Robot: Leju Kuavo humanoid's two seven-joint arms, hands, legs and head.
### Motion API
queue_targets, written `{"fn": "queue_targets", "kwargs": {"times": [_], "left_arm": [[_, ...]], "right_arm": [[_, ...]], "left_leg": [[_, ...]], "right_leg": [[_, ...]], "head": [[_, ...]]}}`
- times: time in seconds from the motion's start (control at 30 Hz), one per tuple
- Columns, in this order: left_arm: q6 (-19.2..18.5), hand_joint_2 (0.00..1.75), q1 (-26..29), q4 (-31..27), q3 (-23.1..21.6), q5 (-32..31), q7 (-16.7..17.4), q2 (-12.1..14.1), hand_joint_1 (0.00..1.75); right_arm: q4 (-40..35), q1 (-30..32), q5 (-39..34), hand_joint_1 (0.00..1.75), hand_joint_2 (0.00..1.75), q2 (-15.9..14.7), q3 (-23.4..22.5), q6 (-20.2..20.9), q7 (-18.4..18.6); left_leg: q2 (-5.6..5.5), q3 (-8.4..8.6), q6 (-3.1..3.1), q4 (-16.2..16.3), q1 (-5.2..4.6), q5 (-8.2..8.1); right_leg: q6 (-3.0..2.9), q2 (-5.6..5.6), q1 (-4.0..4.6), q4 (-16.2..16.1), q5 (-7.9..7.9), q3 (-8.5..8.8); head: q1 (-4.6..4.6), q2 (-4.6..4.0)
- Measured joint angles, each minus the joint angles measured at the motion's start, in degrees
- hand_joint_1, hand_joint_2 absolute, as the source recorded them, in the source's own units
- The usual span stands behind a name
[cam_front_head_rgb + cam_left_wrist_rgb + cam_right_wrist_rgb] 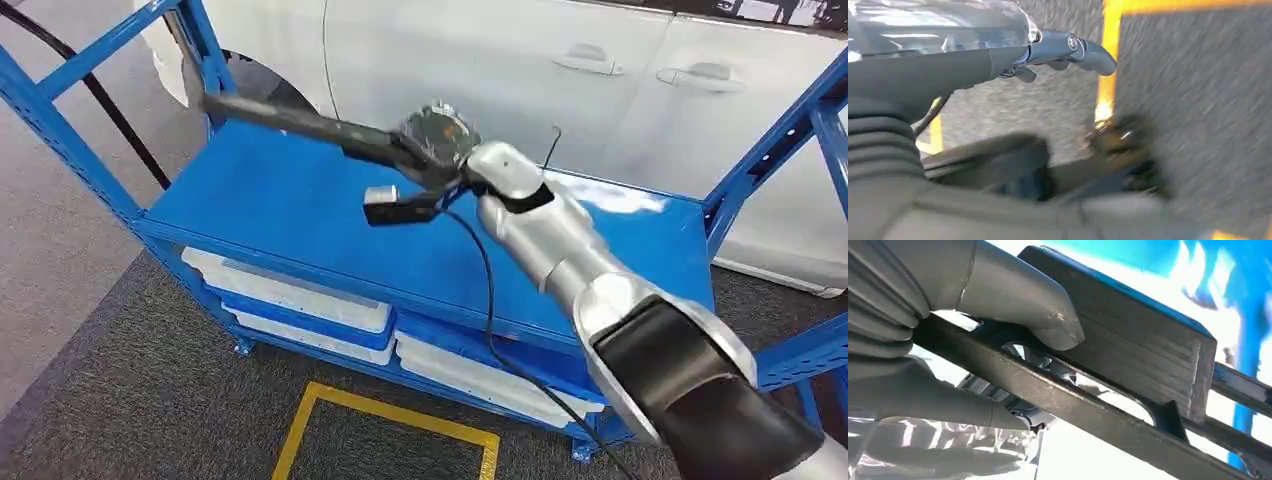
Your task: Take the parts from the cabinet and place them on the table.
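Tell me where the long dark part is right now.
In the head view, the long dark part is held in the right hand above the blue shelf, its far end reaching left toward the rack's upright, with the white car behind.

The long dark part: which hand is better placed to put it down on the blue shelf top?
The right hand. It already grips the long dark part above the blue shelf top. The left hand hangs over the floor.

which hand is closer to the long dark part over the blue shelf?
Right. The right hand grips the long dark part above the blue shelf. The left hand hangs over grey floor by a yellow line, away from it.
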Motion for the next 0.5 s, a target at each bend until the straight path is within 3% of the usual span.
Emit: {"fn": "queue_targets", "kwargs": {"times": [0.07, 0.1, 0.13, 0.17, 0.2, 0.27, 0.3, 0.4, 0.43, 0.47, 0.5], "left_arm": [[1.53, 1.75, -0.41, 0.00, 1.22, 0.83, -2.53, -0.11, 0.00], [2.03, 1.75, -0.43, 0.00, 1.55, 0.87, -3.68, -0.20, 0.00], [2.36, 1.75, -0.45, 0.00, 1.92, 1.11, -4.52, -0.20, 0.00], [2.47, 1.75, -0.52, 0.00, 2.27, 1.24, -4.93, -0.22, 0.00], [2.49, 1.75, -0.62, 0.00, 2.45, 1.33, -5.17, -0.24, 0.00], [2.51, 1.75, -0.88, 0.00, 2.71, 1.33, -5.35, -0.37, 0.00], [2.53, 1.75, -0.93, 0.00, 2.84, 1.35, -5.39, -0.57, 0.00], [1.63, 1.75, -1.04, 0.00, 3.50, 2.21, -7.14, -0.68, 0.00], [0.71, 0.00, -1.08, 0.00, 3.82, 2.89, -7.67, -0.68, 0.00], [-0.07, 0.00, -1.11, 0.00, 4.17, 3.58, -7.91, -0.61, 0.00], [-0.63, 0.00, -1.07, 0.00, 4.63, 4.24, -7.91, -0.59, 0.00]], "right_arm": [[-4.59, -3.22, -7.32, 1.75, 1.75, -0.48, -0.48, 5.35, -0.63], [-6.55, -4.05, -11.26, 1.75, 1.75, -0.57, -0.80, 7.90, -0.74], [-8.37, -4.53, -14.55, 1.75, 1.75, -0.66, -1.25, 9.99, -0.85], [-9.99, -4.83, -16.45, 1.75, 1.75, -0.76, -1.53, 11.03, -0.85], [-11.58, -5.18, -17.37, 1.75, 1.75, -0.81, -1.70, 11.46, -0.85], [-14.25, -6.43, -18.13, 1.75, 1.75, -1.22, -1.90, 11.55, -0.63], [-15.14, -6.93, -18.46, 1.75, 1.75, -1.49, -2.01, 11.53, -0.61], [-17.02, -7.61, -24.57, 1.75, 1.75, -1.62, -2.23, 14.58, -0.59], [-17.50, -7.64, -30.11, 1.75, 1.75, -1.95, -2.73, 17.86, -0.43], [-18.40, -7.61, -37.32, 1.75, 1.75, -2.23, -3.54, 21.77, 0.16], [-19.35, -7.62, -44.85, 1.75, 1.75, -2.45, -4.40, 25.49, 1.13]], "left_leg": [[-0.05, -0.05, 0.18, -0.10, -0.13, 0.11], [-0.07, -0.01, 0.22, -0.07, -0.16, 0.08], [-0.08, 0.11, 0.24, -0.05, -0.18, 0.04], [-0.11, 0.26, 0.23, -0.02, -0.17, -0.05], [-0.17, 0.41, 0.21, 0.03, -0.17, -0.16], [-0.42, 0.71, -0.05, 0.15, -0.18, -0.41], [-0.47, 0.72, -0.23, 0.02, -0.17, -0.44], [-0.55, 0.44, -1.10, -0.03, -0.20, -0.24], [-0.56, 0.56, -1.42, -0.18, -0.20, -0.16], [-0.46, 0.16, -1.77, 0.07, -0.34, -0.62], [-0.19, -0.21, -1.95, 1.39, -0.34, -1.59]], "right_leg": [[0.06, 0.03, -0.02, 8.86, -5.31, -3.20], [0.12, 0.04, -0.01, 13.07, -6.88, -4.73], [0.19, 0.04, -0.02, 15.61, -7.14, -5.68], [0.26, 0.03, -0.04, 14.98, -5.80, -5.43], [0.26, 0.00, -0.11, 12.05, -3.42, -4.08], [-0.17, 0.01, -0.15, 1.52, 2.60, 0.40], [-0.48, 0.07, 0.03, -0.96, 2.46, 1.70], [-0.90, 0.07, 0.61, -2.64, 2.02, 2.10], [-1.11, 0.08, 0.61, -2.91, 2.14, 2.14], [-1.62, -0.09, -0.29, -3.71, 2.54, 2.59], [-1.84, -0.10, -0.11, -3.96, 2.64, 2.74]], "head": [[0.00, 0.00], [0.00, 0.00], [0.00, 0.00], [0.00, 0.00], [0.00, 0.00], [0.00, 0.00], [0.00, 0.00], [0.00, 0.00], [0.00, 0.00], [0.00, 0.00], [0.00, 0.00]]}}
